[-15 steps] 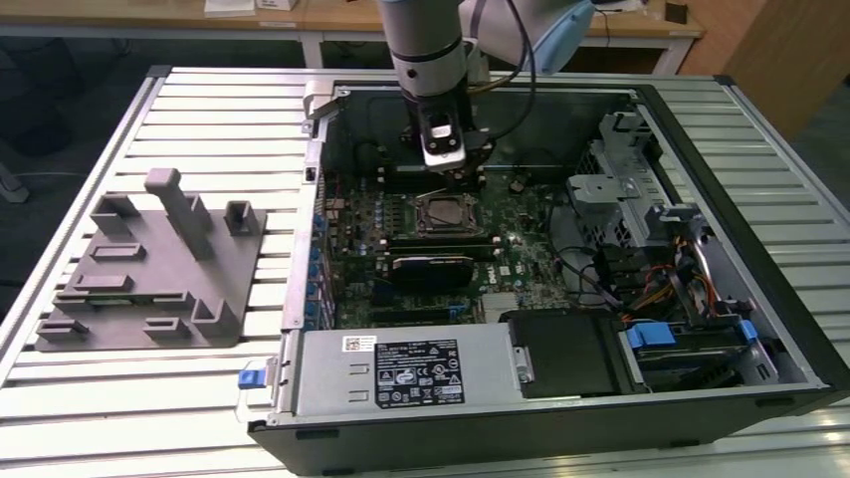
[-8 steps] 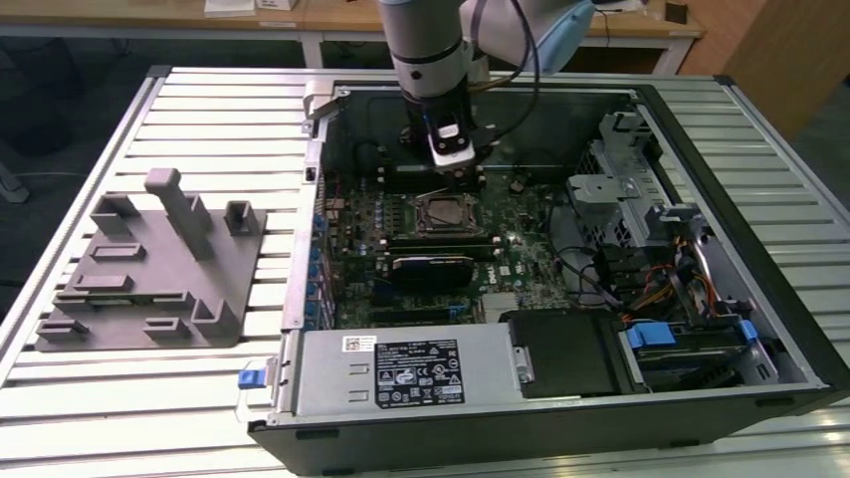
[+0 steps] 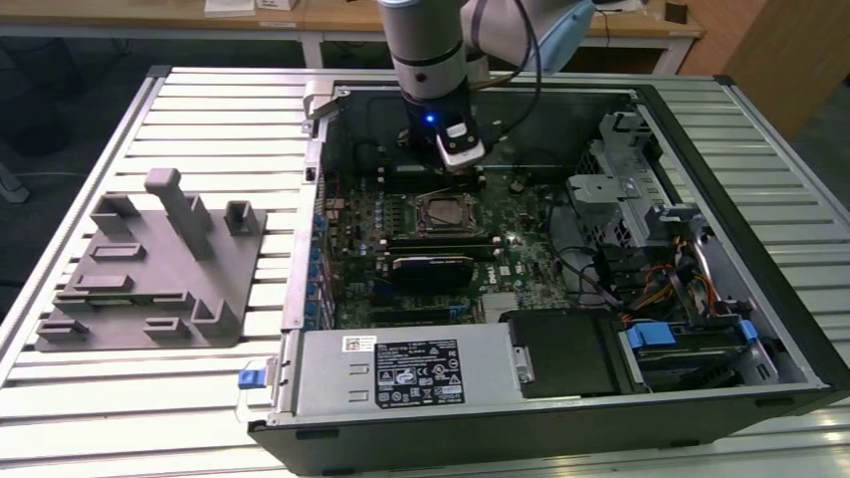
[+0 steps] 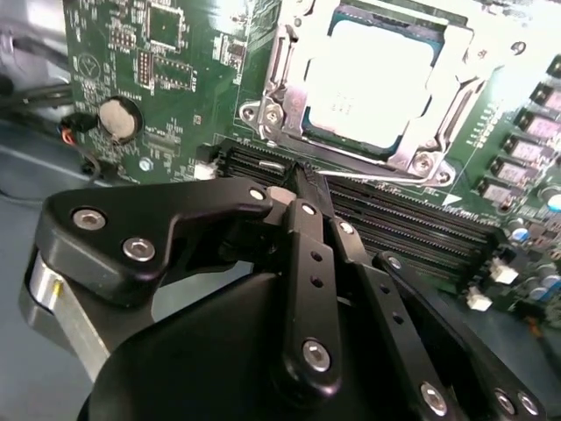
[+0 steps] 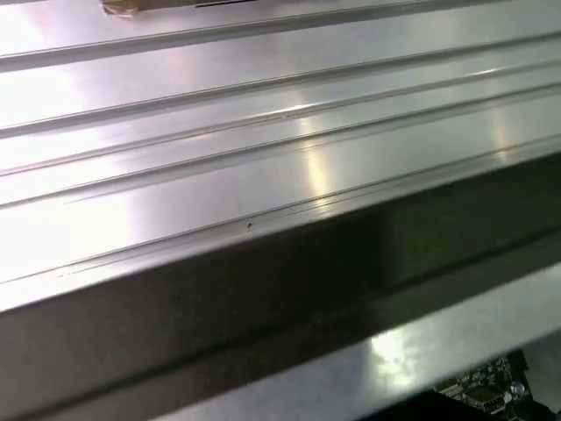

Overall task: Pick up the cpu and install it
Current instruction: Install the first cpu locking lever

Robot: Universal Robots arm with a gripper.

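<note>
Fingers [image 4: 302,197] of the black gripper [image 4: 305,180] come together at their tips in the second wrist view, with nothing between them. The jaws are closed and hold nothing. The tips hang just over the long dark memory slots [image 4: 412,219] on the green motherboard [image 4: 175,79].

Just past the tips lies the cpu [image 4: 372,83]. It is a flat square chip with a pale grey top, and it sits inside its socket. A shiny metal frame [image 4: 280,96] goes around it on all sides. The gripper is near the cpu but not touching it. A round silver battery [image 4: 118,118] sits on the board off to one side.

In the exterior view the arm [image 3: 428,50] reaches down into the open computer case [image 3: 531,418], and the gripper [image 3: 459,159] hangs just above the memory slots beside the socket [image 3: 441,211] in the middle of the board. The case walls stand on all four sides. Drive bays and wires [image 3: 664,259] crowd the exterior view's right. A black box [image 3: 564,351] and a silver box with a label [image 3: 398,373] fill the near edge. Above the board there is open room.

The case rests on a ribbed metal table [image 3: 199,418]. A grey plastic block [image 3: 146,269] with posts sits on the table at the exterior view's left, well apart from the case.

The first wrist view shows ribbed metal [image 5: 263,132] and a dark edge [image 5: 263,298].
</note>
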